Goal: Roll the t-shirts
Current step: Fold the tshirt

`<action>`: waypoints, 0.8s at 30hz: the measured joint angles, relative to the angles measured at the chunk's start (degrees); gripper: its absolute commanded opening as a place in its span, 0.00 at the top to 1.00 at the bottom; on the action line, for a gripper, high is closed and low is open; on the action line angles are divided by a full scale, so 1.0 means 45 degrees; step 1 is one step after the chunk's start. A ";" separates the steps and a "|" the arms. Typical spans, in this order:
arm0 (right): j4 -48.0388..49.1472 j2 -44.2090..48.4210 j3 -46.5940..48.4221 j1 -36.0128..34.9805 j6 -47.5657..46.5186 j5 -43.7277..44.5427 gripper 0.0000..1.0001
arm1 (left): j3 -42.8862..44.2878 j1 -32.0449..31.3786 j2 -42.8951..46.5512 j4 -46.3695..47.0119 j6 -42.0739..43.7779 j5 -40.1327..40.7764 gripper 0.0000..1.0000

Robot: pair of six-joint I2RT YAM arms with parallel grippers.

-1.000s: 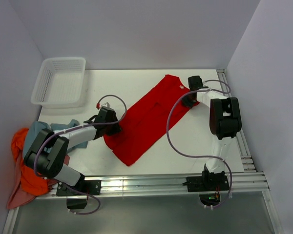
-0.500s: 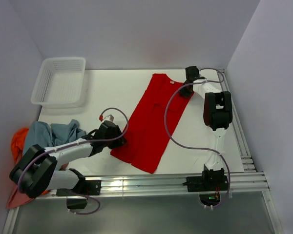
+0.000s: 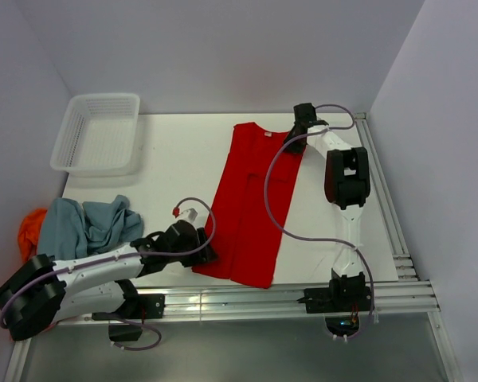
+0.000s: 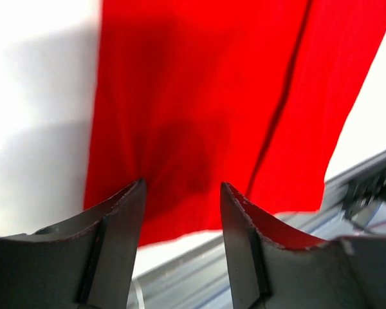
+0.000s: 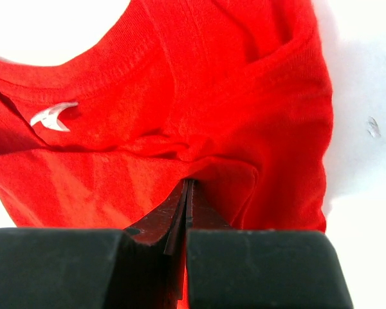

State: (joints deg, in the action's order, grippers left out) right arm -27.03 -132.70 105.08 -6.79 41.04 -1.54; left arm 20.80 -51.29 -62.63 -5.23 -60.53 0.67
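On the table (image 3: 175,159) the red t-shirt (image 3: 251,207) lies as a long narrow strip, folded lengthwise, with its collar at the far side and its hem at the near edge. I judge that the step in hand is to finish this flattening before any rolling starts. To do it well, you pull the strip straight and without wrinkles, and you keep both long edges parallel, because a crooked strip will probably give a loose, cone-shaped roll. The grey-blue t-shirt (image 3: 88,227) and the orange t-shirt (image 3: 30,231) wait in a heap at the left, well apart from the red one, and the basket (image 3: 72,151) stands in the far left corner. Your right gripper (image 5: 186,183) is clenched on a fold of cloth at the shoulder, just beside the white neck label (image 5: 53,116). Your left gripper (image 4: 180,187) has its jaws apart and grasps nothing. It hovers at the near left corner of the hem, and the red cloth shows between its fingers. You begin the roll from one short end only when the cloth lies calm.
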 measured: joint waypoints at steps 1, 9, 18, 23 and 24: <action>-0.0073 -0.0092 0.0170 -0.0019 -0.0024 -0.0005 0.99 | -0.0005 -0.0194 0.0107 -0.0155 -0.0029 -0.0005 0.43; -0.0539 -0.0665 0.1617 -0.0029 -0.0267 -0.0209 0.91 | 0.1428 -0.0529 0.0733 -0.3269 0.0661 0.1365 0.32; 0.0554 0.1525 -0.1015 -0.0019 -0.0442 -0.0379 0.71 | 0.5960 0.3337 -0.1787 -0.2837 0.3283 0.0680 0.35; 0.1239 0.2841 -0.2584 0.0126 -0.0423 -0.0432 0.63 | 0.9787 0.4556 -0.5547 -0.2229 0.4444 0.0068 0.38; 0.1355 0.3021 -0.2895 0.0199 -0.0398 -0.0427 0.62 | 1.0360 0.4711 -0.6173 -0.1982 0.4609 -0.0141 0.41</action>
State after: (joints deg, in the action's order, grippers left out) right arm -20.93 -119.11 92.05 -5.89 39.24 -3.46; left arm 67.42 -30.09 -90.41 -14.15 -39.79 0.03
